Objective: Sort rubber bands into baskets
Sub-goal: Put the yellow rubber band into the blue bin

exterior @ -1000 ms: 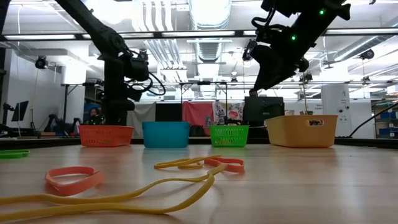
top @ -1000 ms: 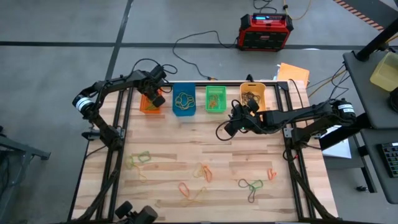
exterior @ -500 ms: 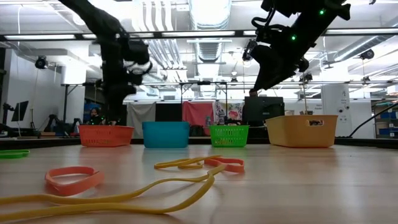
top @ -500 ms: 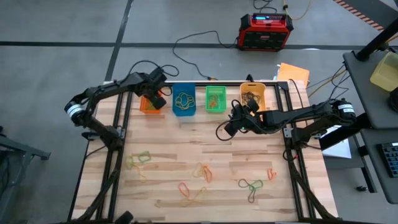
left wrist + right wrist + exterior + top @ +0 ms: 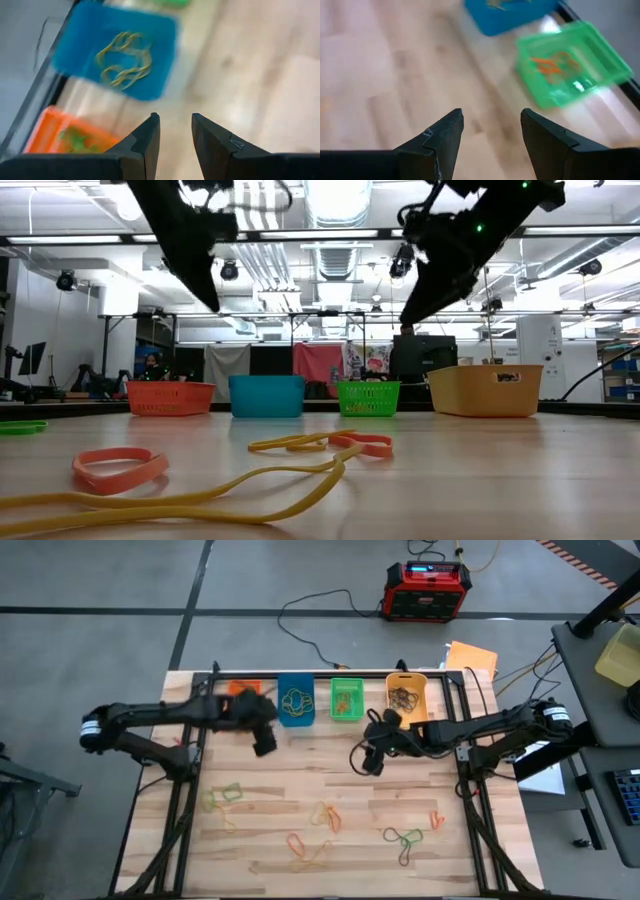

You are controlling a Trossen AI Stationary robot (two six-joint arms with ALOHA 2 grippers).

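Four baskets stand in a row at the table's far edge: orange, blue, green and yellow-orange. The blue basket holds yellow rubber bands, the orange one green bands, the green one orange bands. Loose rubber bands lie scattered on the near half of the table. My left gripper hangs open and holds nothing, above bare wood just near of the orange and blue baskets. My right gripper is open and holds nothing too, in the air near of the green basket.
More loose bands lie at the near left, near middle and near right. In the low view, orange and yellow bands lie close by. A red-and-black box and cables sit on the floor beyond the table.
My left gripper has left the orange basket, swinging up, toward the near edge and a little to the right, and now hangs over bare wood. My right gripper has moved a little toward the near edge, and its wrist has turned somewhat.
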